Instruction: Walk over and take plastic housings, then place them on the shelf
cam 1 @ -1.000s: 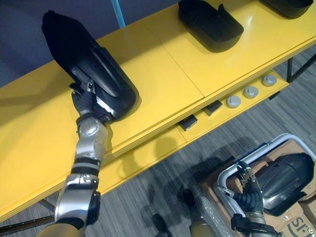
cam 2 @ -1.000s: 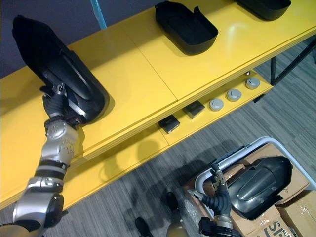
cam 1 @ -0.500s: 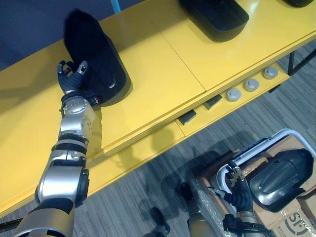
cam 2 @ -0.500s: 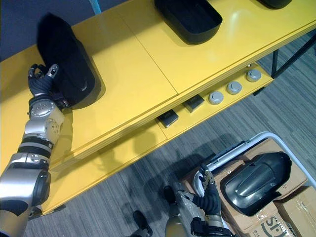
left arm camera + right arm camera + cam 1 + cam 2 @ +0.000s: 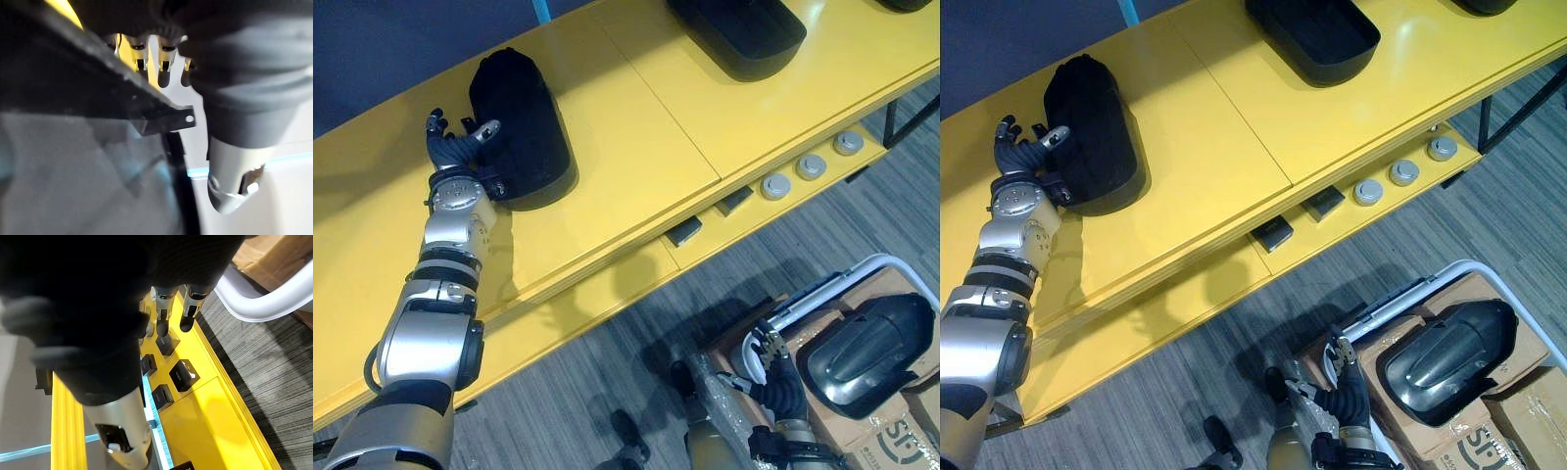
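Note:
A black plastic housing (image 5: 524, 122) lies open-side-up on the yellow shelf top (image 5: 636, 137). My left hand (image 5: 455, 152) is beside its left edge, open, with fingers spread and the thumb resting against the shell. In the left wrist view the housing's dark rim (image 5: 98, 93) runs close past the straight fingers (image 5: 164, 68). My right hand (image 5: 773, 367) hangs low, open and empty, next to a white tube frame (image 5: 822, 294). A second housing (image 5: 871, 343) rests in a cardboard box behind that frame.
Another black housing (image 5: 739, 29) lies open-side-up further right on the shelf top. The lower yellow ledge carries round silver parts (image 5: 811, 166) and small dark blocks (image 5: 685, 233). Grey carpet floor lies between shelf and box.
The left hand has let go of the housing, which has tipped from leaning upright to lying open-side-up on the shelf. Its fingers have spread. The right hand has drifted slightly left.

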